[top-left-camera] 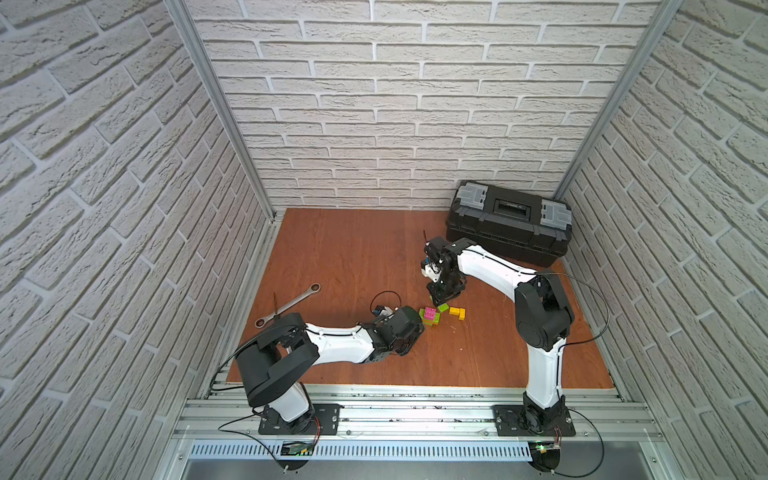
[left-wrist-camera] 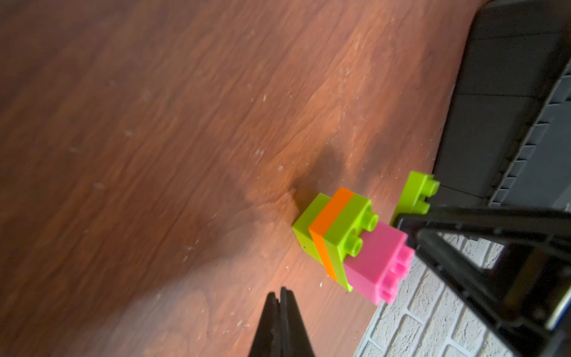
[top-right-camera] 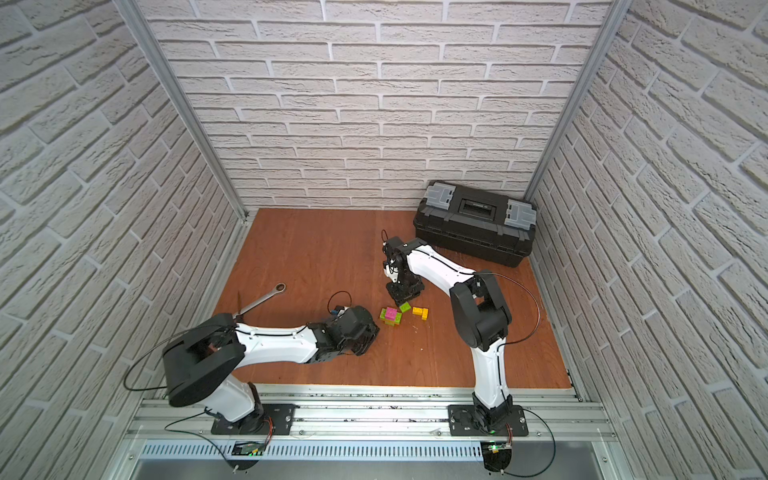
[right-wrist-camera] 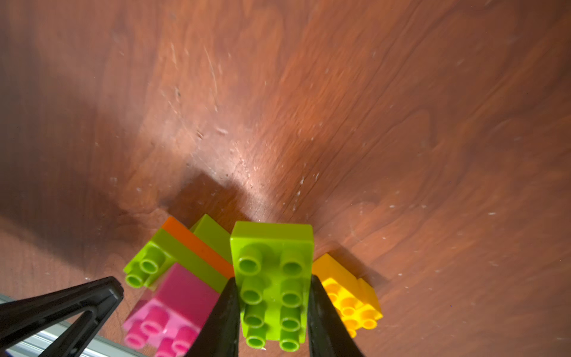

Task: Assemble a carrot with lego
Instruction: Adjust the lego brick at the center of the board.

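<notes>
Clamping a lime green studded plastic brick (right-wrist-camera: 272, 296), the right gripper (right-wrist-camera: 272, 279) stands just beside the green-orange-pink brick stack (left-wrist-camera: 349, 244); the left gripper (left-wrist-camera: 281, 298) is pressed together, empty.

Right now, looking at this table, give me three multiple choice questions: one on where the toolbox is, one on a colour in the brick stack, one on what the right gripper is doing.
1. Where does the toolbox stand?
A. far right corner
B. near edge, in the middle
C. far left corner

2. Which colour is the thin layer between the two green layers of the brick stack?
A. yellow
B. orange
C. blue

3. What state is the right gripper in?
A. wide open
B. shut on a green brick
C. shut on nothing

Answers:
1. A, a top view shows it in that corner.
2. B, the left wrist view shows an orange strip between the greens.
3. B, both fingers press the brick's sides in the right wrist view.
</notes>
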